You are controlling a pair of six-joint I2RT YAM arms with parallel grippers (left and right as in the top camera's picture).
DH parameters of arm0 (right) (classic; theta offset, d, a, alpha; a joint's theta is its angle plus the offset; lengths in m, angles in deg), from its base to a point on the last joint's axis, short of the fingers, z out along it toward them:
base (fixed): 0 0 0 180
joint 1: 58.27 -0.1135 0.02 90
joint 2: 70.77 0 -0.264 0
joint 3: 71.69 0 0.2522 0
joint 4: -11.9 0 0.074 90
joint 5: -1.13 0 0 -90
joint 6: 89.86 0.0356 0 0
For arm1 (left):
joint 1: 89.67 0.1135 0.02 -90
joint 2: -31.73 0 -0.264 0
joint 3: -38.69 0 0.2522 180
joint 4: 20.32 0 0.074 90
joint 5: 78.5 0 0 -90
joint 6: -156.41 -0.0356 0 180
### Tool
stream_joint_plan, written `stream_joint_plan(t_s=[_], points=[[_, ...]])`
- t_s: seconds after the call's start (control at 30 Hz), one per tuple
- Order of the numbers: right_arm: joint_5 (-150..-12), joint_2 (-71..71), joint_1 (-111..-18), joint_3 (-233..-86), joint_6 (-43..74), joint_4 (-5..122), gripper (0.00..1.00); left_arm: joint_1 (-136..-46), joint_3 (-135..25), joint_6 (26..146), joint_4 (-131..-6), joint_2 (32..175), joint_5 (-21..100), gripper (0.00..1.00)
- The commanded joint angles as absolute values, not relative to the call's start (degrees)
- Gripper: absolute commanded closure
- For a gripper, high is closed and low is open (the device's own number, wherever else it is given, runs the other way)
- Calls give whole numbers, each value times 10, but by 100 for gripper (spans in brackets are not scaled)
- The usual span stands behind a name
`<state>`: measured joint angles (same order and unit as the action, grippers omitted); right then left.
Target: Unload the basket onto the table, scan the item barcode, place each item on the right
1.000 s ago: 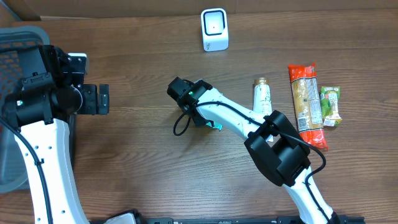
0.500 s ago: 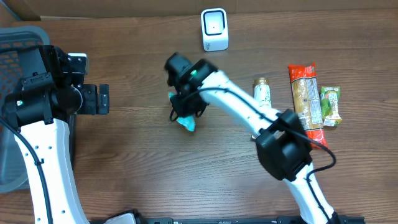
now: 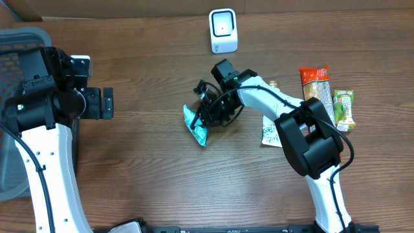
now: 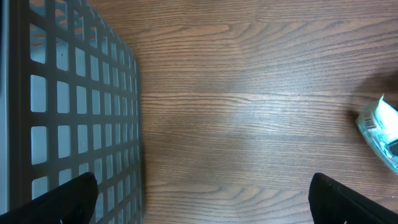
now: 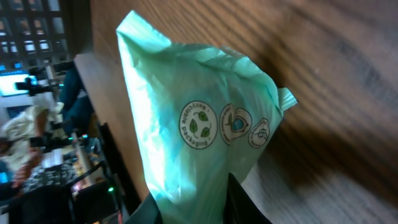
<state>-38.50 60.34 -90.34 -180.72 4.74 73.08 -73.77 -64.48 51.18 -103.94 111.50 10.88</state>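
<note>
While left jaws stand apart, right jaws pinch crinkly mint-green plastic pouch (image 3: 195, 126).

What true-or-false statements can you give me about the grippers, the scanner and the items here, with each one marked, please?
1. The right gripper is shut on a green packet. True.
2. The left gripper holds a bottle. False: it is open and empty.
3. The white scanner stands at the far edge of the table, apart from the packet. True.
4. The orange bar wrapper lies inside the grey basket. False: it lies on the table at the right, beside a small green sachet.
</note>
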Motion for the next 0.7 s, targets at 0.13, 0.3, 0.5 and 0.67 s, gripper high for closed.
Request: stream_joint_plan(t_s=[0.13,0.3,0.5,0.67], points=[[-520,591,-860,-1802,62,780,54,-736,-648,503,-1039,1111,113,0],[-607,591,-829,-1827,61,842,12,-736,-648,503,-1039,1111,113,0],[-695,584,-816,-1869,61,894,0,-736,-648,503,-1039,1111,113,0],[-739,554,-819,-1927,61,949,0,-736,-648,503,-1039,1111,113,0]])
